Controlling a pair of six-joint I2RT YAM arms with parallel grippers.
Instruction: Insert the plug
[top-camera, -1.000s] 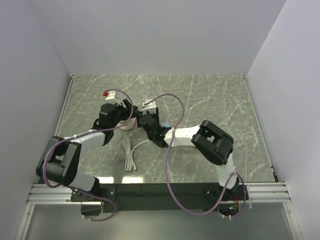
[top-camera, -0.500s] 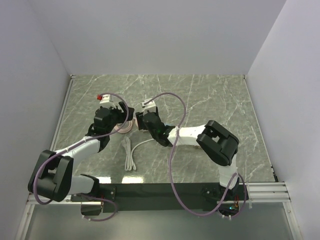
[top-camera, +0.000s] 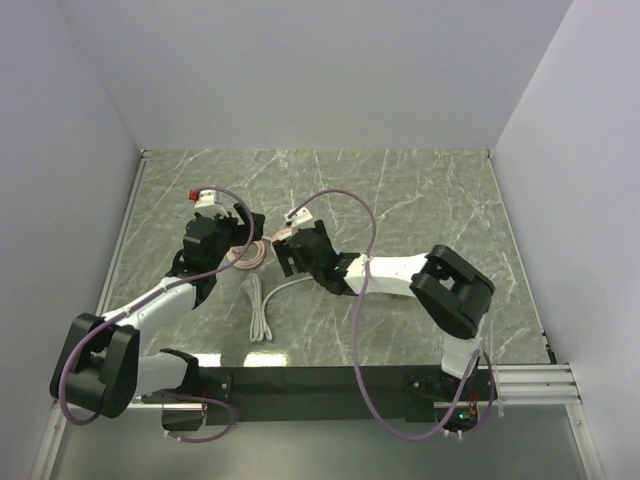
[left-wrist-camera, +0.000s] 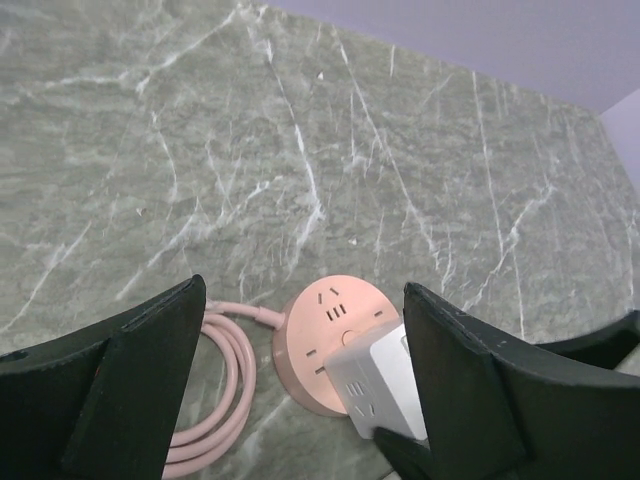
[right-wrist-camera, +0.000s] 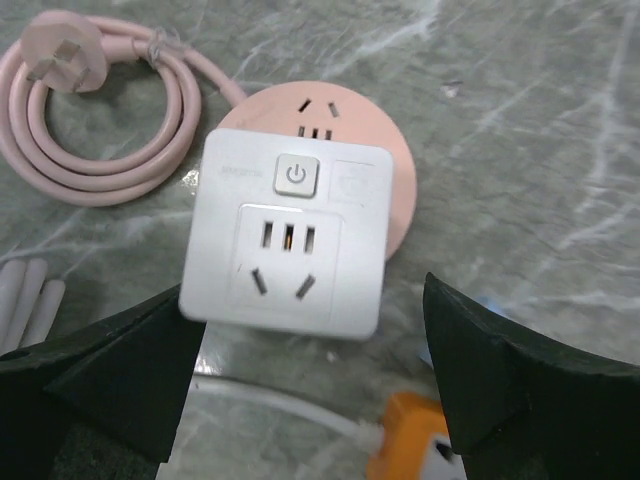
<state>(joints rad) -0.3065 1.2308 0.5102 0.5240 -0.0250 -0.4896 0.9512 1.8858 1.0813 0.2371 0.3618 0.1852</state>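
While I watch both wrist views, right pincer (right-wrist-camera: 310, 295) spread wide and empty, white plug (right-wrist-camera: 290, 240) between its fingers, sitting on the pink round socket (right-wrist-camera: 395, 180), left pincer (left-wrist-camera: 300, 290) likewise wide, gripping nothing, same socket between its fingers on the tabletop (left-wrist-camera: 300, 120).

left claw (left-wrist-camera: 303, 300): jaws wide | right claw (right-wrist-camera: 310, 295): jaws wide | arms angled inward, wrists seemingly close

Overhead; both wrists close above socket (left-wrist-camera: 320, 335)
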